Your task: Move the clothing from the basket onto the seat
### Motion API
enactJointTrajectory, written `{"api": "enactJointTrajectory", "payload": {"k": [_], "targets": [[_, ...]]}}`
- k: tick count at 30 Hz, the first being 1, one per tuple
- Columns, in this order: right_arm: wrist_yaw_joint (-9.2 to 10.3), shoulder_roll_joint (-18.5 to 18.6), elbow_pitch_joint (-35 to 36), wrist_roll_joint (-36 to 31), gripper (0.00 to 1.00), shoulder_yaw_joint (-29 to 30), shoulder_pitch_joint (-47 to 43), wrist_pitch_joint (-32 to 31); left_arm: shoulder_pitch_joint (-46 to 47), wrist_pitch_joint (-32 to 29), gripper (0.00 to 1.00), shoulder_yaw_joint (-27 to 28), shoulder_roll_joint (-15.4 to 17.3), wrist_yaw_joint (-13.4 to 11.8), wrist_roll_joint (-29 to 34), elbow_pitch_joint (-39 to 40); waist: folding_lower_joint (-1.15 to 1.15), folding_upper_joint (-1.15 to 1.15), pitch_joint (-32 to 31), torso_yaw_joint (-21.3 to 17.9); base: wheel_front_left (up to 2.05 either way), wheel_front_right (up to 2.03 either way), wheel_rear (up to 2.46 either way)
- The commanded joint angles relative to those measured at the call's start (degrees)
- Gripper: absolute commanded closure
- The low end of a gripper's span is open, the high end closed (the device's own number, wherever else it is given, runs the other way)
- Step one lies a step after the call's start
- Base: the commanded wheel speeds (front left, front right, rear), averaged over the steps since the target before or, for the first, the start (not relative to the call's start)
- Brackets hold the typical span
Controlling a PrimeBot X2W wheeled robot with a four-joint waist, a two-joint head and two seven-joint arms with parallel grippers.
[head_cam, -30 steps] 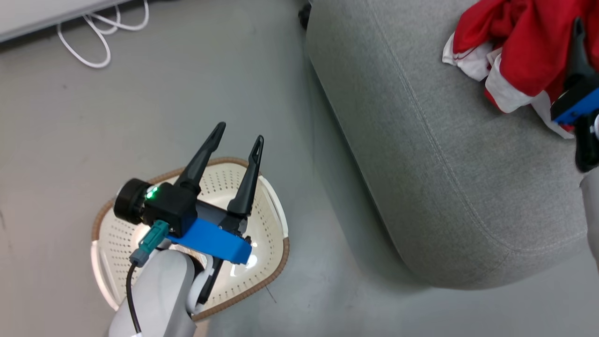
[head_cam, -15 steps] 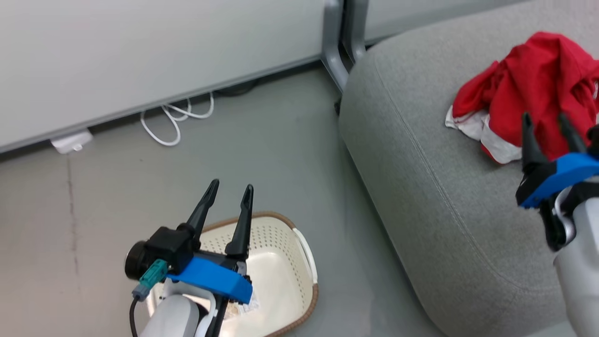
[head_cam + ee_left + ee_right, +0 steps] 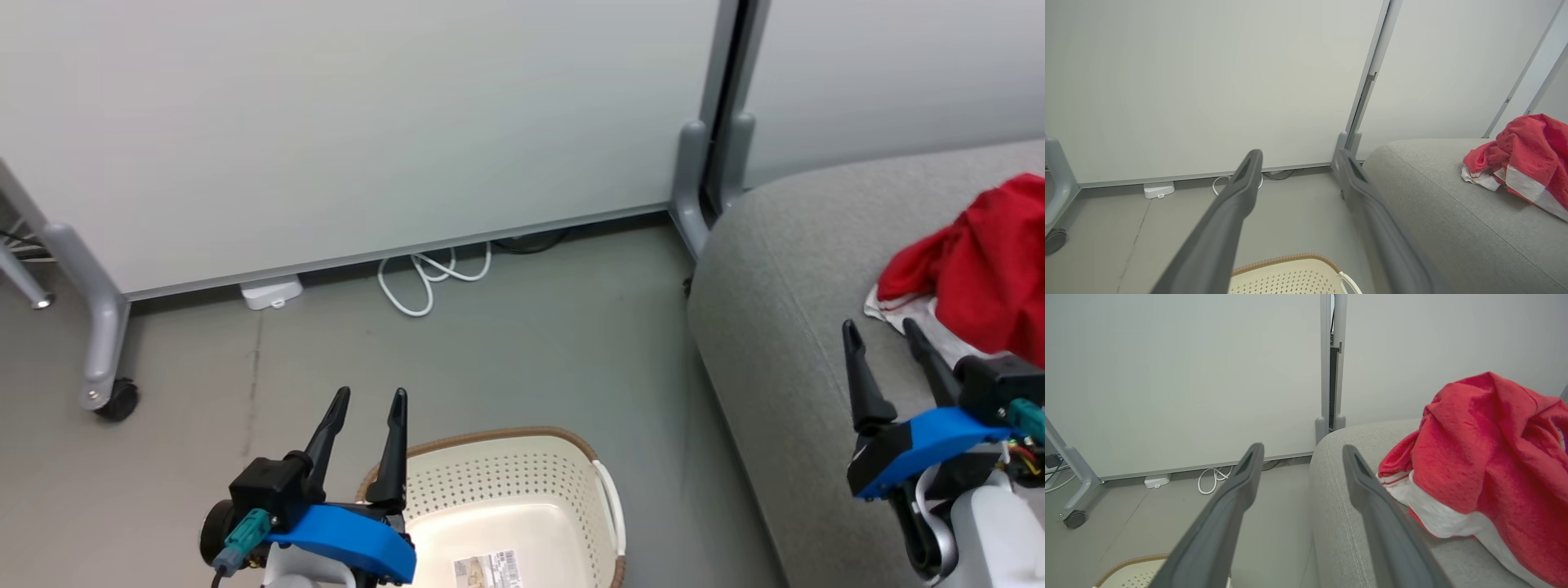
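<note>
The red clothing [image 3: 984, 269] with white trim lies bunched on the light grey seat [image 3: 784, 310] at the right; it also appears as a heap [image 3: 1486, 453] in the right wrist view and farther off [image 3: 1523, 159] in the left wrist view. The cream basket [image 3: 522, 506] with its brown rim stands on the floor at bottom centre, holding just a paper label. My left gripper [image 3: 367, 398] is open, raised over the basket's left rim. Over the seat's front part, my right gripper [image 3: 880, 328] is open, left of and apart from the clothing.
A pale partition wall [image 3: 367, 122] runs along the back with a grey post [image 3: 694, 180] by the seat's corner. A white cable [image 3: 424, 282] and a small white box [image 3: 269, 292] lie at its foot. A wheeled grey leg [image 3: 98, 343] stands at the left.
The head camera has tilted up, so the wall now shows and basket and seat sit lower. My right gripper has drawn back from the clothing and stands open, apart from it.
</note>
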State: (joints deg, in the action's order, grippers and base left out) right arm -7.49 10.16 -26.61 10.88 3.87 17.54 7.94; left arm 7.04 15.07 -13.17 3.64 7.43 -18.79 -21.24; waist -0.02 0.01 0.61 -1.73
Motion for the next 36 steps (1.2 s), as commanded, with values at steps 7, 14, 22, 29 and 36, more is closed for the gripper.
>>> {"api": "enactJointTrajectory", "payload": {"k": [7,14,22,29,36], "targets": [[-0.01,-4.59,10.86,-2.72,0.0,1.95,-9.02,-3.63,-0.66,0.14,0.0,2.97,0.1,0.04,0.51,-2.13,0.02,-0.01,-2.53,5.35,0.0,0.0,0.0],[-0.01,-6.71,14.87,-2.65,0.0,1.6,-13.61,-4.82,-1.04,0.14,0.0,4.94,0.7,0.04,0.69,-3.28,0.02,-0.01,-3.22,7.09,0.0,0.0,0.0],[-0.01,-7.3,15.49,-2.1,0.0,0.97,-15.83,-5.13,-1.42,0.14,0.0,5.95,1.39,0.04,0.45,-4.25,0.02,-0.01,-3.77,7.68,0.0,0.0,0.0],[-0.01,-7.31,15.2,-0.55,0.0,-0.08,-16.2,-5.01,-1.36,0.14,0.0,6.09,1.26,0.05,0.77,-4.73,0.02,-0.01,-3.59,7.71,0.0,0.0,0.0],[-0.01,-7.31,15.28,0.03,0.0,-0.43,-16.49,-5.19,-1.59,0.14,0.0,6.18,1.2,0.05,0.86,-4.97,0.02,-0.01,-3.49,7.67,0.0,0.0,0.0]]}}
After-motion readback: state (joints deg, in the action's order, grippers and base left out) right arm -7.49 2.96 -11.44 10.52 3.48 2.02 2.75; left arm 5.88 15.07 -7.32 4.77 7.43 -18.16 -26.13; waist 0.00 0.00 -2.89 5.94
